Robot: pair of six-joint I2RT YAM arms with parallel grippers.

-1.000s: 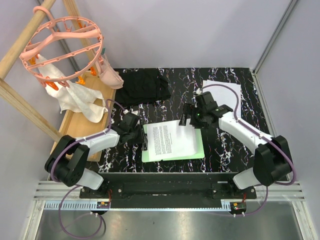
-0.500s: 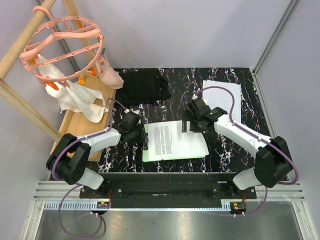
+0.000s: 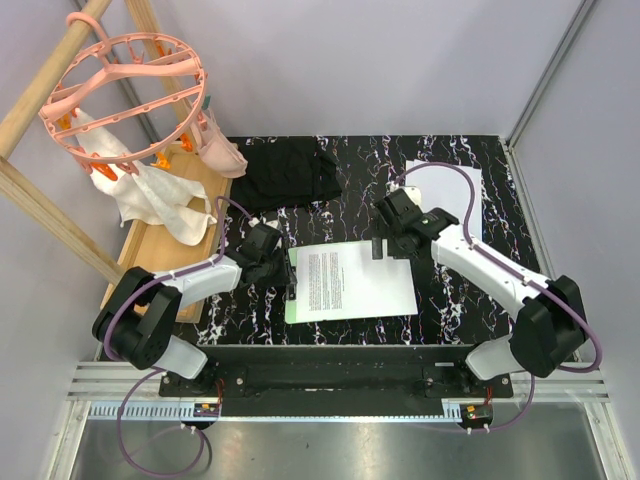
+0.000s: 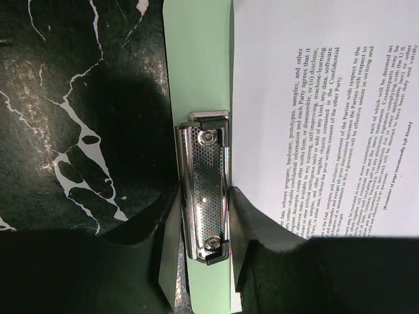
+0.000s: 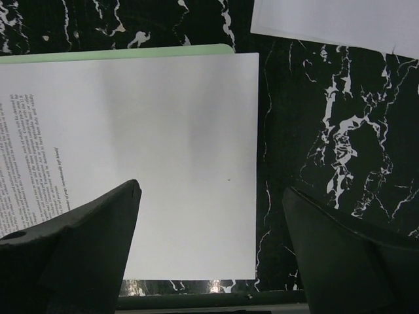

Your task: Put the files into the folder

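Observation:
The light-green folder (image 3: pixel 300 308) lies flat in the table's near middle. A printed file sheet (image 3: pixel 350 282) lies on it, its right end overhanging the folder. My left gripper (image 3: pixel 284 272) is shut on the folder's metal clip (image 4: pixel 206 190), with one finger (image 4: pixel 163 242) on each side. The sheet's edge (image 4: pixel 294 98) runs alongside the clip; I cannot tell whether it is under it. My right gripper (image 3: pixel 383 247) hovers open and empty over the sheet's blank end (image 5: pixel 190 144), fingers (image 5: pixel 85 248) wide apart. A second white sheet (image 3: pixel 445 180) lies at the back right and shows in the right wrist view (image 5: pixel 340 19).
A black fabric piece (image 3: pixel 290 172) lies at the back middle. A wooden board (image 3: pixel 150 250) at the left carries a white rag (image 3: pixel 160 200), under a pink hanger ring (image 3: pixel 125 95) on a wooden frame. The table's near edge (image 5: pixel 196 302) runs just beyond the sheet.
The printed sheet now lies flatter and reaches further right, past the folder's edge. My right gripper shifted slightly over the sheet's right end. My left gripper stayed on the clip.

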